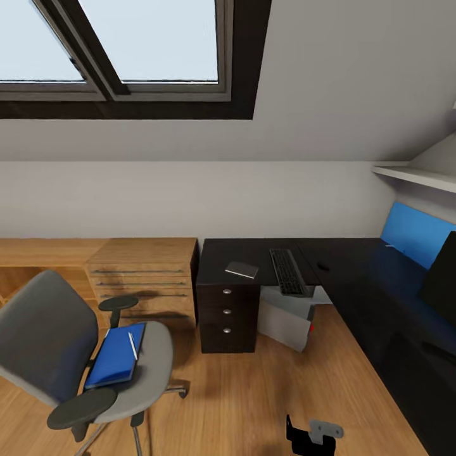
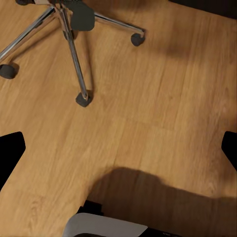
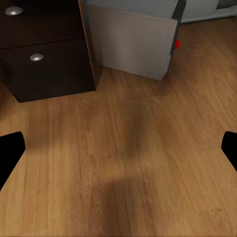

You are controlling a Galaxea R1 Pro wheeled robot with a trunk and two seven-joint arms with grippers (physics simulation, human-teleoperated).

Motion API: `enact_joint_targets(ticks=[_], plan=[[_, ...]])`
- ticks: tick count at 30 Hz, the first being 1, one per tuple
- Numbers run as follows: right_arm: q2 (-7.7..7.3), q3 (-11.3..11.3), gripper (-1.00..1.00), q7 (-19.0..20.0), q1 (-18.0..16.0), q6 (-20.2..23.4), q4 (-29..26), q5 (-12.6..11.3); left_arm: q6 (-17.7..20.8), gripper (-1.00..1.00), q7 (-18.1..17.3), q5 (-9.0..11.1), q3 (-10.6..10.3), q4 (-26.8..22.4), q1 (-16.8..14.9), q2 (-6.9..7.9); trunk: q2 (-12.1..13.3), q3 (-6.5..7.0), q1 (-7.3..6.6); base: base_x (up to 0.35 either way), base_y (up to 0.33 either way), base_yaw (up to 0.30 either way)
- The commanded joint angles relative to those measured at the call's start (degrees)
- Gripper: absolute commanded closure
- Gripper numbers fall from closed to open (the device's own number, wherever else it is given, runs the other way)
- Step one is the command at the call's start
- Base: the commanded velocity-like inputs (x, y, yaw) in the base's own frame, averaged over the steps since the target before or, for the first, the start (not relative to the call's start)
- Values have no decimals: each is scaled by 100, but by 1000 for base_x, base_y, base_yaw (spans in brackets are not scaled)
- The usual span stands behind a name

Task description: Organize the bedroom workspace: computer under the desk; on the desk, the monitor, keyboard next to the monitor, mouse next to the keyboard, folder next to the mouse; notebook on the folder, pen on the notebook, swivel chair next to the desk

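Three drawers: stacked in the pedestal of the black L-shaped desk (image 1: pixel 354 266), each with a round silver knob; the desk's long wing is cut off by the head view's right edge.
Monitor (image 1: pixel 441 278): on that wing, only its dark left edge in frame, in front of a large blue flat panel (image 1: pixel 415 233).
Swivel chair (image 1: pixel 57 342): on the wood floor (image 1: pixel 253 392), well apart from the desk; its backrest is partly cut off at the frame's left edge, and its chrome star base (image 2: pixel 69 39) and casters show in the left wrist view.
Computer (image 1: pixel 288 320): light grey tower under the desk, tilted, mostly in view below the desktop; red spot visible.
Wooden drawer unit (image 1: pixel 142 278): just beside the desk pedestal.
Folder (image 1: pixel 116 354): bright blue, flat on the chair seat.
Keyboard (image 1: pixel 287 271): on the desk, its near end overhanging the edge.
Notebook (image 1: pixel 242 270): on the desk, near the keyboard.
Pen (image 1: pixel 133 346): white, lying on the folder.
Mouse (image 1: pixel 323 266): small dark shape on the desk, hard to make out.
Left gripper (image 2: pixel 118 148): spread wide, holding nothing, above bare floor.
Right gripper (image 3: pixel 118 148): spread wide, holding nothing, above floor near the pedestal and computer.
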Motion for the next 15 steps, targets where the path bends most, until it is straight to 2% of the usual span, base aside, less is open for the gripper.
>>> enact_joint_targets(ticks=[1,11,15], plan=[[3,51,-100,-30,-8,-17,13,-35,-27,-100,33,27,-49,2,-5,3,-13,-13,4,262,0,0],[4,52,-100,-32,-8,-14,12,-37,-28,-100,33,30,-49,2,-5,3,-13,-13,4,306,0,0],[4,52,-100,-32,-8,-14,13,-37,-28,-100,35,27,-49,2,-5,3,-13,-13,4,180,0,0]])
